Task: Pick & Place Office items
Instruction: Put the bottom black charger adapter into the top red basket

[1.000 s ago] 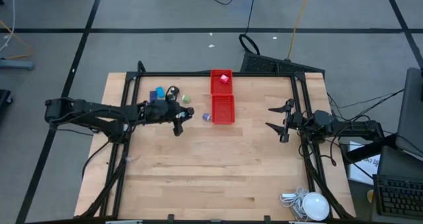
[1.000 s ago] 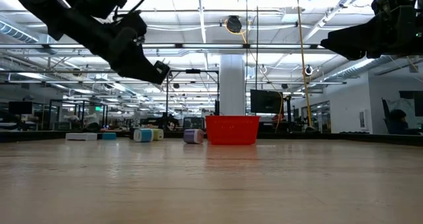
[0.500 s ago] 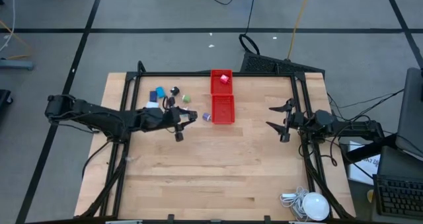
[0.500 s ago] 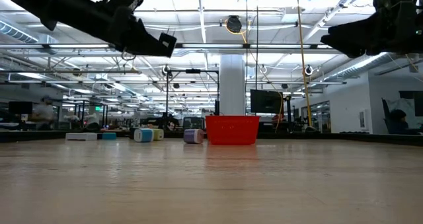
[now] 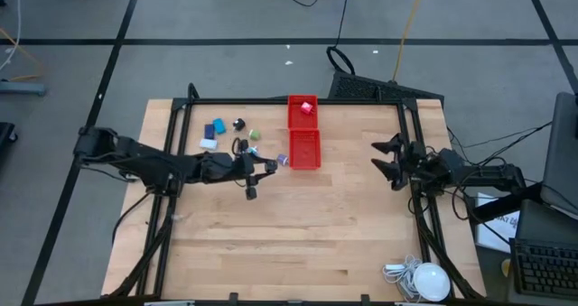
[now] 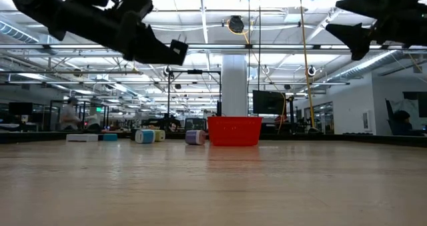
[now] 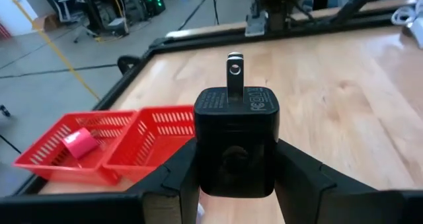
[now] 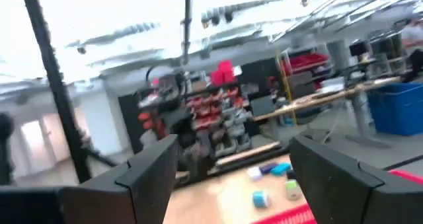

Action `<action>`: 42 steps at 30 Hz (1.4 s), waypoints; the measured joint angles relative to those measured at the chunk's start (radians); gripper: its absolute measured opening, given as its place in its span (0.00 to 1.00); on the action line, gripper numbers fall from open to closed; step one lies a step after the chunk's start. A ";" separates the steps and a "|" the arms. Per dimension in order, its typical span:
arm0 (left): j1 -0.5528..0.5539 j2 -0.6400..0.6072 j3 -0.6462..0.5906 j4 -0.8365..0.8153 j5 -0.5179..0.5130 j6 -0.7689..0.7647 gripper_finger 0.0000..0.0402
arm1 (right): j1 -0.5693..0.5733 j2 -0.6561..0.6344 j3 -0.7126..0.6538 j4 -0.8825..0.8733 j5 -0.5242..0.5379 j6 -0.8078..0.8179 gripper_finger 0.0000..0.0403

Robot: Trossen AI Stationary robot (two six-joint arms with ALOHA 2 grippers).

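Observation:
My left gripper (image 5: 258, 174) hovers over the table just left of the long red tray (image 5: 303, 133), shut on a black plug adapter (image 7: 236, 139) whose metal prong (image 7: 234, 72) points away from the wrist. In the low view this gripper (image 6: 162, 51) is high above the wood. Several tiny office items lie left of the tray: a blue one (image 5: 218, 125), a black-and-white one (image 5: 238, 124), a green one (image 5: 255, 135), and a purple-blue one (image 5: 282, 160) close to the tray wall. A red piece (image 5: 307, 107) lies in the tray's far compartment. My right gripper (image 5: 394, 162) waits open near the right edge. My left gripper pinches the black plug adapter by its two opposite side faces (image 7: 201, 159), one finger (image 7: 170, 179) on each side. The fingers lie roughly level and point toward the table's right side. The adapter is lifted clear of the table, with its pronged end sticking out past the fingertips.
A black frame (image 5: 271, 101) runs along the table's far, left and right edges. A white round lamp-like thing with a cord (image 5: 426, 280) sits at the near right corner. Bare wood (image 5: 298, 234) fills the middle and near part of the table.
My left gripper has risen from a downward tilt to a nearly level pose and moved toward the table's right, closer to the red tray, carrying the black adapter. My right gripper has turned and tipped at its place near the right edge.

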 joint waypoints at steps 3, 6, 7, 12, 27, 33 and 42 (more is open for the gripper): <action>-0.012 0.048 0.005 0.021 -0.034 0.004 0.37 | 0.000 0.001 0.000 0.049 0.127 -0.042 0.69; -0.019 0.086 0.027 0.014 -0.059 0.016 0.37 | 0.000 0.001 0.000 0.081 0.284 -0.052 0.69; -0.020 0.097 0.038 0.006 -0.061 0.021 0.37 | -0.001 0.001 0.000 0.083 0.325 -0.052 0.69; -0.020 0.147 0.098 -0.015 -0.043 0.027 0.37 | -0.001 0.003 0.000 0.089 0.370 -0.062 0.69; 0.039 0.316 0.308 -0.172 0.063 -0.004 0.37 | 0.000 0.700 0.205 0.223 -0.006 -0.122 0.69; 0.057 0.382 0.441 -0.358 0.132 -0.002 0.37 | -0.001 1.040 0.377 0.204 -0.061 -0.262 0.69; 0.070 0.384 0.462 -0.401 0.145 0.011 0.37 | -0.003 1.363 0.600 0.270 -0.186 -0.365 0.69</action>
